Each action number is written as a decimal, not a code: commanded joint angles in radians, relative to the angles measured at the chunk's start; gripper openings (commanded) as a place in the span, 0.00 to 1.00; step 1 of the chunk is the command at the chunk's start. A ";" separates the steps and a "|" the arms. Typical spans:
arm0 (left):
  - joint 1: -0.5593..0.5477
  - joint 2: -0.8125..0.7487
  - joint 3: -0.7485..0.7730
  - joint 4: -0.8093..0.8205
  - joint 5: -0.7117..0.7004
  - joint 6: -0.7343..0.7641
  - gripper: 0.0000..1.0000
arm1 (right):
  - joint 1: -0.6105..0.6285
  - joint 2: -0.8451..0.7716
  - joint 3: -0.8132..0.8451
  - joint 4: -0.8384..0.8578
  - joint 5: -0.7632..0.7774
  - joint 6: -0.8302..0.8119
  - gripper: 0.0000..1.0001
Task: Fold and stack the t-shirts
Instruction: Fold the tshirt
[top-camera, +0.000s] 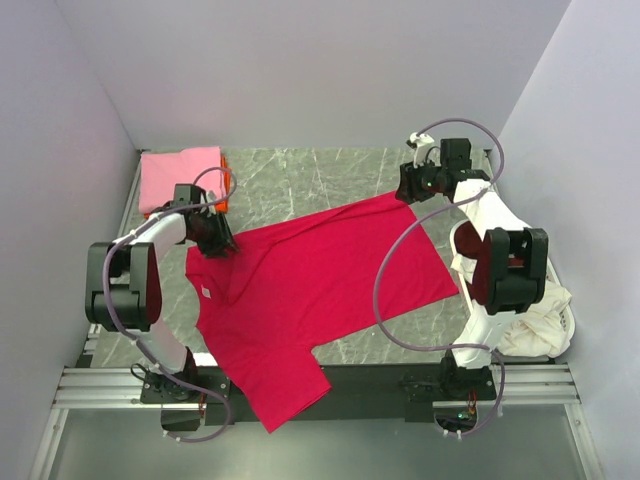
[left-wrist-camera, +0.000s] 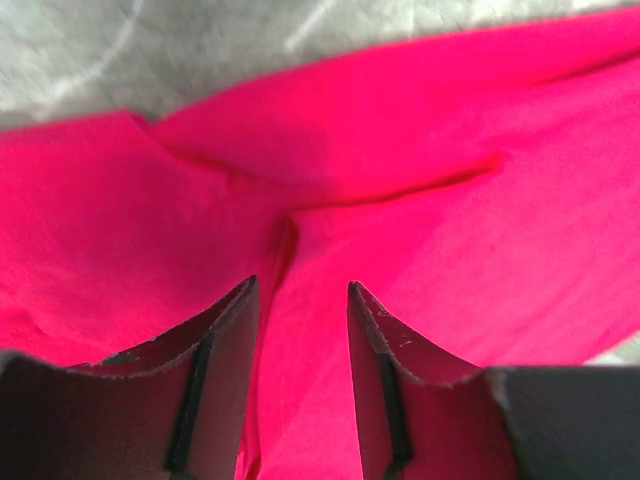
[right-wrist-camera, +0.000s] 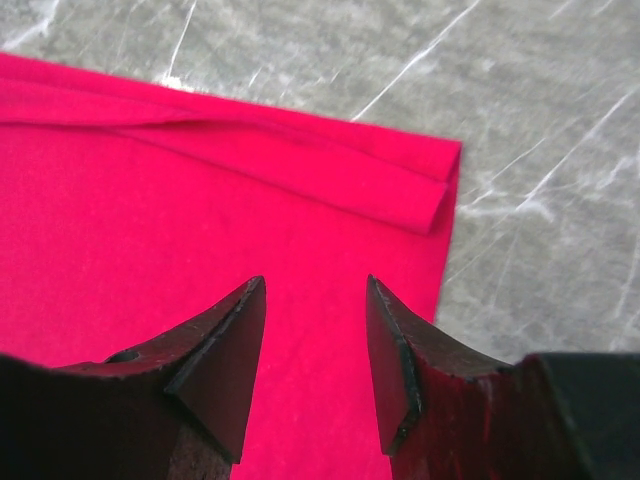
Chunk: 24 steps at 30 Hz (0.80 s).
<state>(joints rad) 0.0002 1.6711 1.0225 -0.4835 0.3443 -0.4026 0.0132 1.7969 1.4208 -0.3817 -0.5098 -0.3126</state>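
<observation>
The crimson red t-shirt (top-camera: 310, 290) lies spread on the grey marbled bench (top-camera: 300, 175); I'd say it is being smoothed before the first fold. The left fingers (left-wrist-camera: 232, 335) stand parted over a rumple at its shoulder, gripping nothing. The right fingers (right-wrist-camera: 232, 345) hang parted, the doubled hem corner just ahead of them. Next each must pinch an edge. Beyond the left fingers sits a folded pink t-shirt (top-camera: 178, 172). Plain pale walls close in.

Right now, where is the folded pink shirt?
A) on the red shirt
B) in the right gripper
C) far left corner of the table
C: the pink shirt lies folded at the far left corner of the table, apart from the red shirt spread mid-table.
</observation>
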 joint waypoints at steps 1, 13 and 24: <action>-0.034 0.027 0.062 -0.010 -0.086 0.034 0.46 | 0.004 -0.056 -0.017 -0.002 -0.026 -0.011 0.52; -0.081 0.118 0.131 -0.041 -0.120 0.044 0.32 | 0.002 -0.059 -0.025 -0.005 -0.030 -0.013 0.52; -0.104 0.070 0.142 -0.058 -0.114 0.045 0.01 | 0.001 -0.071 -0.026 -0.003 -0.042 -0.005 0.53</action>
<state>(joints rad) -0.0879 1.7969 1.1263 -0.5270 0.2279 -0.3748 0.0132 1.7962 1.3983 -0.3885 -0.5312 -0.3122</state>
